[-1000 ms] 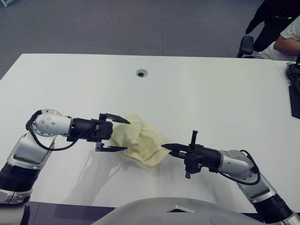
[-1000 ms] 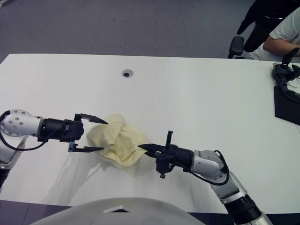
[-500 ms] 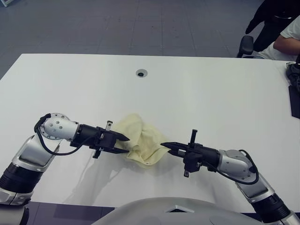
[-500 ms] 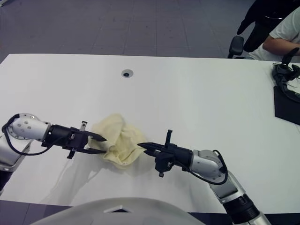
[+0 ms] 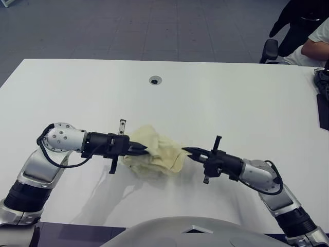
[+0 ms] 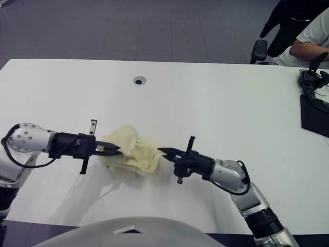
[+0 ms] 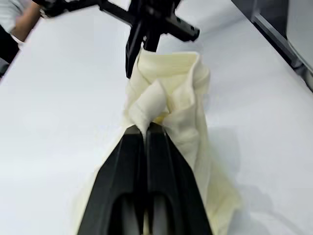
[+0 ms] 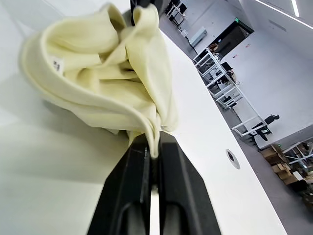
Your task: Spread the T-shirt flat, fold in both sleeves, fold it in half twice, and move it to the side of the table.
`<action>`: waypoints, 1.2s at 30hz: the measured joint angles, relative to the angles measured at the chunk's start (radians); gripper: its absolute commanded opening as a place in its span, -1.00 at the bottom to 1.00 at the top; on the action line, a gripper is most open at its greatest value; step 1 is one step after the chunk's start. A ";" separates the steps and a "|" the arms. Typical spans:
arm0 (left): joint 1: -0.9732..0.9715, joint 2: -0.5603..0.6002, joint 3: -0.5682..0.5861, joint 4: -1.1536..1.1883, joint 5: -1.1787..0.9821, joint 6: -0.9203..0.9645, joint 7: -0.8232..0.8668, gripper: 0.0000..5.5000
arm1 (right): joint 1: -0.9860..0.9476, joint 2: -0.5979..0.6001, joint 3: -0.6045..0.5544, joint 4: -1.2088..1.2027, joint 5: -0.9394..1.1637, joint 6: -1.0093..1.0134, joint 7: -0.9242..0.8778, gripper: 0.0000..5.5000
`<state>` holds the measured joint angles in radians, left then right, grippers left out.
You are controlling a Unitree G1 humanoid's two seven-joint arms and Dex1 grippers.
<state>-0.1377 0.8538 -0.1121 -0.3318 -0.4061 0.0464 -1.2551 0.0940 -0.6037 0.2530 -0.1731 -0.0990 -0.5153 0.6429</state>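
The pale yellow T-shirt (image 5: 153, 154) lies crumpled on the near part of the white table (image 5: 231, 103), between the two arms. The left gripper (image 5: 144, 150) is clenched on a bunched fold at the shirt's left edge. The right gripper (image 5: 186, 151) is clamped on a hanging fold at its right edge. A round cable hole (image 5: 154, 80) sits farther back on the table.

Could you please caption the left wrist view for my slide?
The left tool shut on a fold of the crumpled T-shirt on the table, the right tool gripping its far edge.
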 measured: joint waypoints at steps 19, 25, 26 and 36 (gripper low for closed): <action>-1.031 -0.344 -0.064 0.887 0.725 -0.330 1.074 -0.99 | -1.040 -0.103 -0.359 0.766 -0.251 -0.080 -0.632 -1.00; -0.864 -0.302 -0.128 0.813 0.777 -0.416 0.982 -0.99 | -0.897 -0.133 -0.352 0.675 -0.263 -0.130 -0.600 -1.00; -0.785 -0.276 -0.151 0.751 0.772 -0.429 0.918 -0.99 | -0.835 -0.140 -0.338 0.629 -0.235 -0.127 -0.542 -1.00; 0.121 0.046 -0.317 0.072 0.667 -0.431 0.511 -0.99 | 0.096 -0.404 -0.053 0.048 0.153 -0.051 0.080 -1.00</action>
<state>-0.0168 0.8994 -0.4290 -0.2602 0.2605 -0.3843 -0.7440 0.1898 -1.0078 0.2004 -0.1248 0.0541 -0.5665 0.7225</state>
